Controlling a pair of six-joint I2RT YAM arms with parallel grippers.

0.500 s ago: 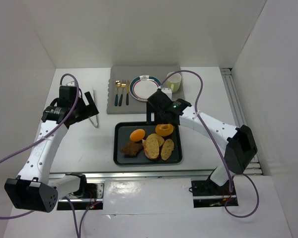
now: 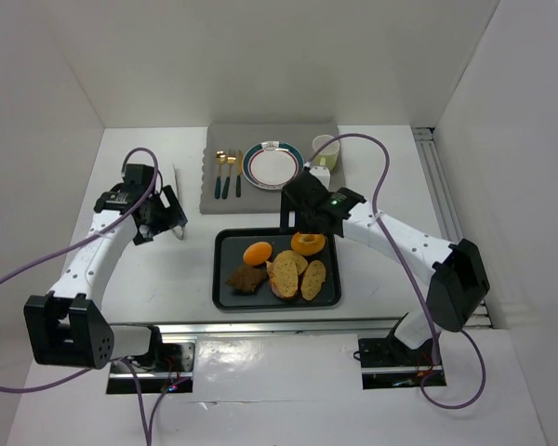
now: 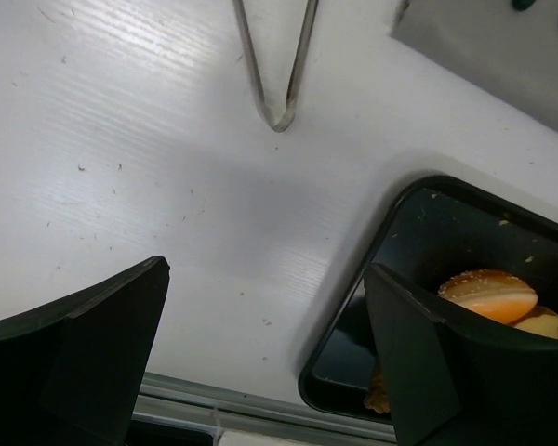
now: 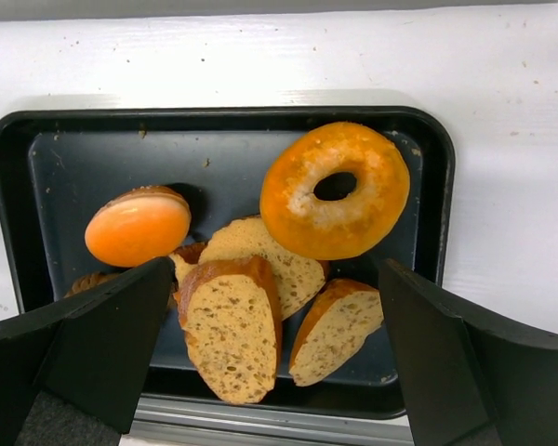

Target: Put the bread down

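Clerk: So, entry one. Where does the bread sit against your claws?

Me: Bread: in the near half of the black tray, directly below my right claw, framed between its two fingers in the wrist view. My left claw is off to the side over the white table, just beside the tray's corner.

Clerk: Counts, large to small.

Me: Grey mat, one. Tray, one. Plate, one, on the mat. Tongs, one pair, on the table ahead of my left claw. Cup, one, beside the plate. Doughnut, one, far right of the tray, its edge meeting a slice. Bread slices, three, overlapping in a cluster. Orange bun, one, left of the slices. Dark chunk, one, near left of the tray. Cutlery, three pieces, on the mat left of the plate.

Clerk: Claws?

Me: Right claw: fingers spread wide, nothing between them, hanging above the tray. Left claw: likewise spread wide, holding nothing.
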